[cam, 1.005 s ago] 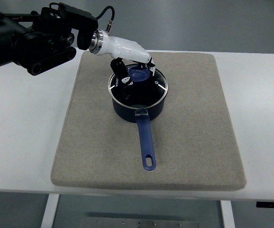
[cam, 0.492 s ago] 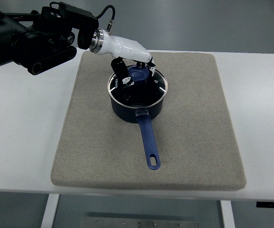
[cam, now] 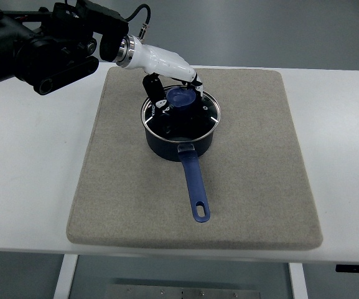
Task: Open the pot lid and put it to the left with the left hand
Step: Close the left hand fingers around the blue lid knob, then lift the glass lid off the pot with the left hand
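A dark blue saucepan (cam: 185, 142) stands on the grey felt mat (cam: 247, 156), its blue handle (cam: 195, 187) pointing toward the near edge. A glass lid (cam: 195, 115) with a blue knob (cam: 180, 96) is on the pot's rim. My left hand (cam: 174, 93), white with black fingers, comes in from the upper left and is closed around the knob. The right arm is out of view.
The mat lies on a white table (cam: 30, 174). Bare mat stretches to the left of the pot (cam: 117, 162) and to its right. The black left arm (cam: 48, 47) hangs over the table's far left corner.
The hand has shifted slightly sideways with the lid's knob in its grasp. The pot's handle swung a little to the right between the earliest frame and now.
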